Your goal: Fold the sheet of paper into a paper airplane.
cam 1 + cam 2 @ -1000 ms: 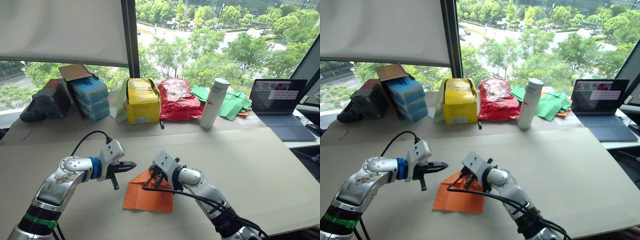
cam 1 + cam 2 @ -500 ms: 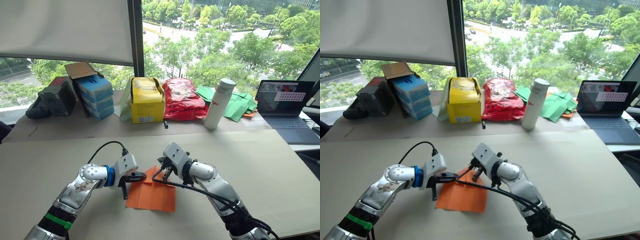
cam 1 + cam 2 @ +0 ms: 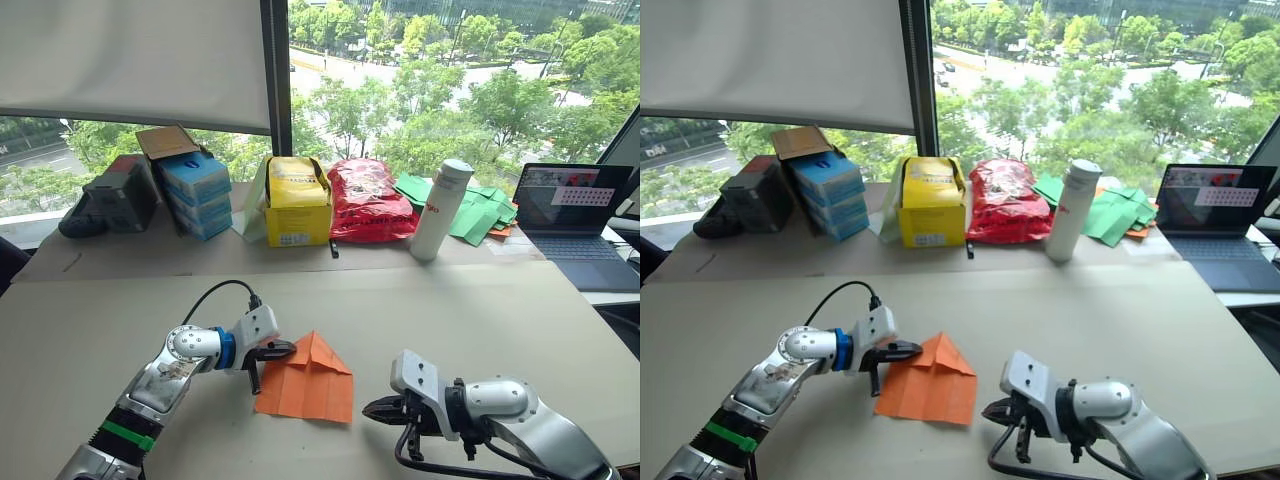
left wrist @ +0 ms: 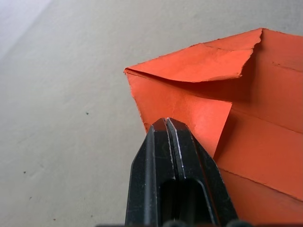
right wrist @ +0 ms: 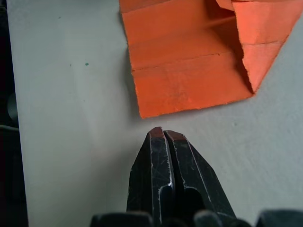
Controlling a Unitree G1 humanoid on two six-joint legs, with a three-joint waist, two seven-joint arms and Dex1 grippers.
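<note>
- Pulled back from the far edge of the sheet (image 3: 305,380) since the earlier frames, the right gripper (image 3: 375,409) now hovers low over the table (image 3: 480,310) just to the sheet's right, off the paper.
- Meanwhile the left gripper (image 3: 283,348) has closed in and now sits at the sheet's far-left flap.
- Table: broad and pale, with boxes, a red bag (image 3: 362,198), a bottle (image 3: 436,208), green papers (image 3: 470,210) and a laptop (image 3: 566,210) along its far side, well apart from the work.
- Sheet: orange, lying flat near the table's middle, its two far corners folded in to a point aimed away from the robot, with the near part still a plain rectangle.
- Left gripper: fingers pressed together, tips resting on the left flap rather than pinching it, as the left wrist view shows.
- Right gripper: fingers together too, holding nothing, tips just short of the sheet's edge in the right wrist view.
- Likely step: flattening the corner folds. I would run the closed left tips along the flap's crease while the right tips pin the near part, so the sheet does not slide.
</note>
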